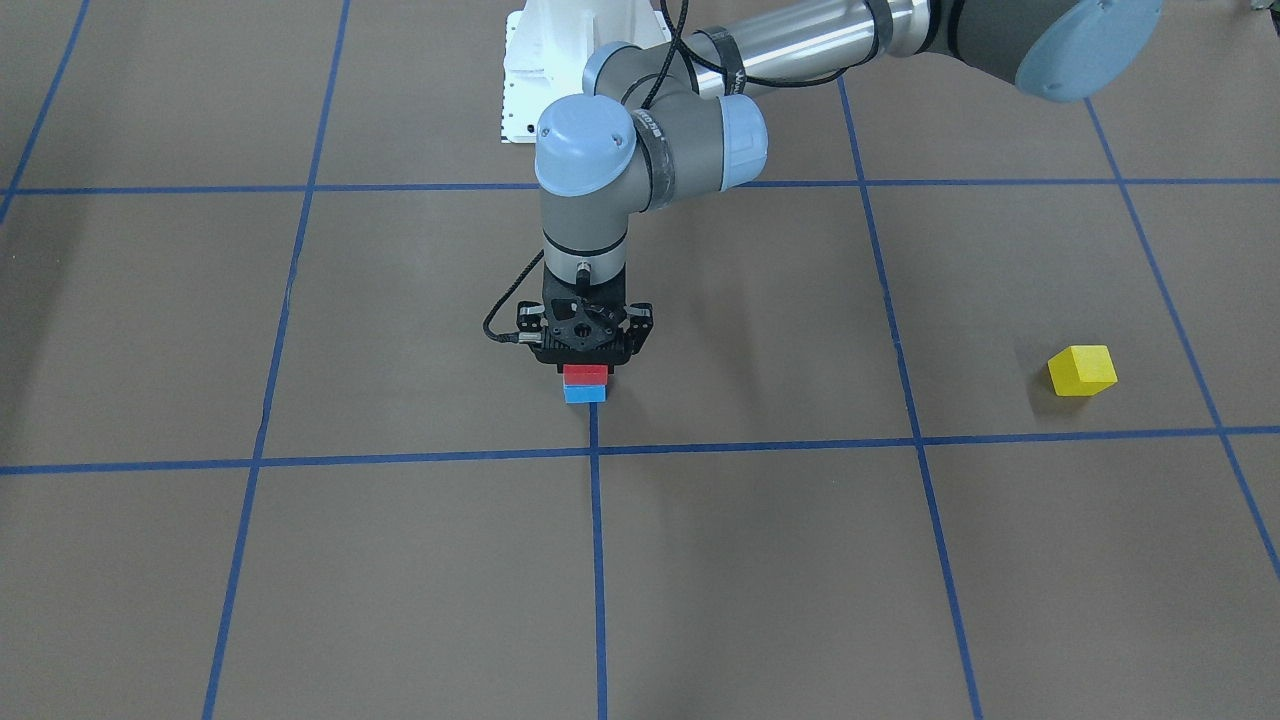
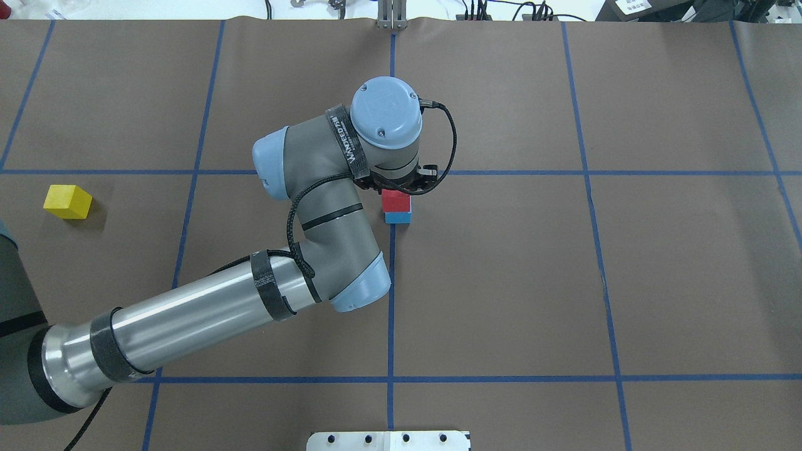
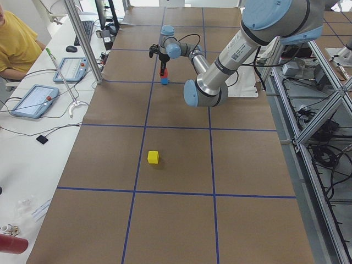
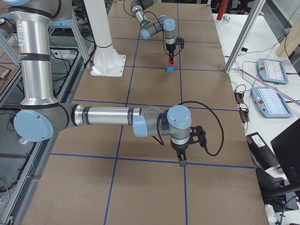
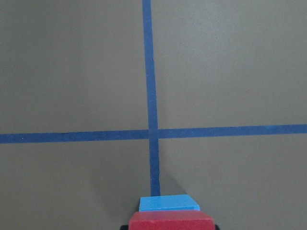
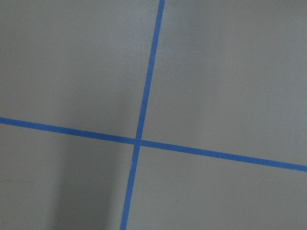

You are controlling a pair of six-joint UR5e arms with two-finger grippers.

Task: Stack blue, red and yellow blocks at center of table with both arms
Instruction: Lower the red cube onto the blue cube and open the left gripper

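Red block [image 1: 586, 373] stacked on blue block [image 1: 585, 394] at centre of table [image 1: 800, 560], just beside blue tape cross [image 1: 594, 450]. Left gripper [image 1: 585, 358] opening around red block from above. Yellow block [image 1: 1081, 370] set well apart, on left arm's side. Right gripper [image 4: 182, 161] held high over tape line; fingers' state cannot be told.

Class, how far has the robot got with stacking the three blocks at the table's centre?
Done: the small red cube block sits on the small blue cube block near the centre. In hand: the left gripper is opening around the red one, letting it go. Left: the yellow cube block lies alone on the robot's left side, untouched; the right gripper hangs far from it.
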